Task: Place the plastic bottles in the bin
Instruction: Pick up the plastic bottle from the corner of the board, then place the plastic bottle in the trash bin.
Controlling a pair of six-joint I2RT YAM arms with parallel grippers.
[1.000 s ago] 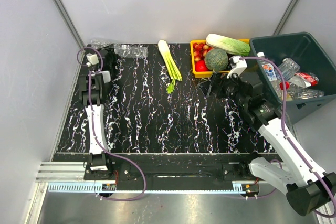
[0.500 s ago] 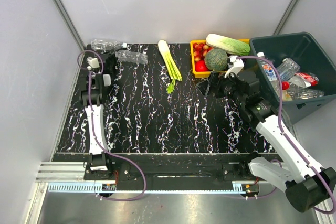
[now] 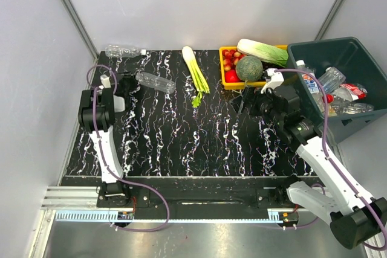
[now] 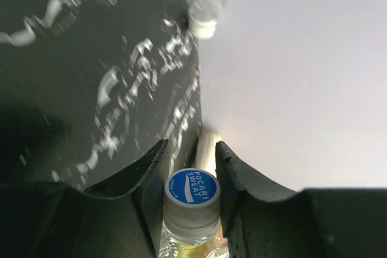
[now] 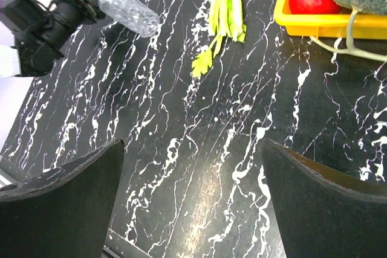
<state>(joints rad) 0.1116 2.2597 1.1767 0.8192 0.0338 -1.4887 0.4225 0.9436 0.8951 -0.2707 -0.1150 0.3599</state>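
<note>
Starting at the lower right of the top view, my right end effector (image 3: 245, 98) hangs over the surface (image 3: 181, 143) with its fingers spread wide and nothing between them. At the left middle, my left end effector (image 3: 128, 80) is closed narrowly on the neck of a clear plastic bottle (image 3: 156, 81), just under its blue cap (image 4: 191, 188). The body sticks out toward the celery (image 3: 195, 70), and I cannot tell whether it clears the surface. Farther up, at the right edge, stands the bin (image 3: 338, 52) with bottles (image 3: 332, 78) already inside. A second bottle (image 3: 123, 51) lies at the upper left, along the back wall.

My hold is on the neck alone, so I judge the long body could swing or twist loose if I move fast. The way to the bin runs the whole width of the frame, over the celery and past the yellow tray (image 3: 222, 64). My right arm stands in between, and the bin's tall wall could catch a drooping bottle.

A second ago my left end effector was up in the upper-left corner with both bottles close beside it. Now the held bottle sits lower and further right, away from the wall, and my left elbow has folded back toward the left edge. My right arm has barely shifted.
</note>
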